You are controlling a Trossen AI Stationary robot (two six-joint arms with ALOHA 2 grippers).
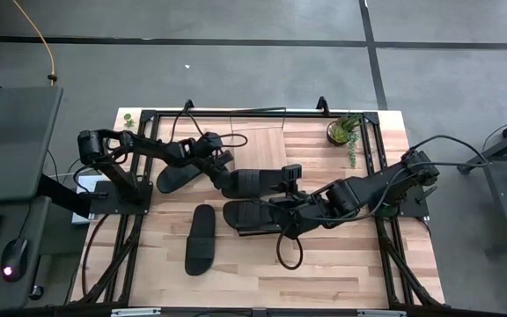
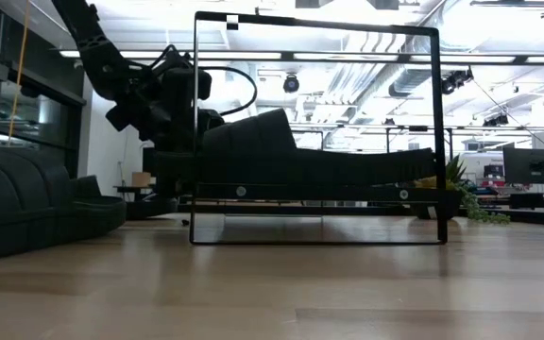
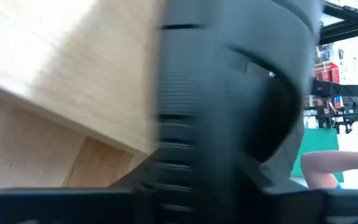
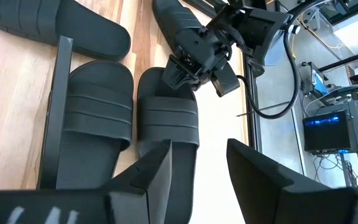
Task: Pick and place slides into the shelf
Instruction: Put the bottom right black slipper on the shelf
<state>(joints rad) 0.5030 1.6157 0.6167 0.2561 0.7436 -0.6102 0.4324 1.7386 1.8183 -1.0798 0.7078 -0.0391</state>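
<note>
Near mid-table, left gripper [image 1: 223, 170] right up against the end of a slide [image 1: 255, 182]; can't tell how wide the grip is. Lies on the shelf [image 2: 319, 192], stretching toward 3 o'clock. Also near mid-table, right gripper [image 4: 197, 158] spread and empty over a second slide [image 1: 246, 217]. Loose slides at 9 o'clock [image 1: 178, 178] and 7 o'clock [image 1: 201, 239].

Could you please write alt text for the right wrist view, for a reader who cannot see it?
Two black slides lie side by side on a light-wood shelf, and the left hand sits at the end of one. A third slide lies beyond them, with the right hand's open fingers in the foreground.
</note>
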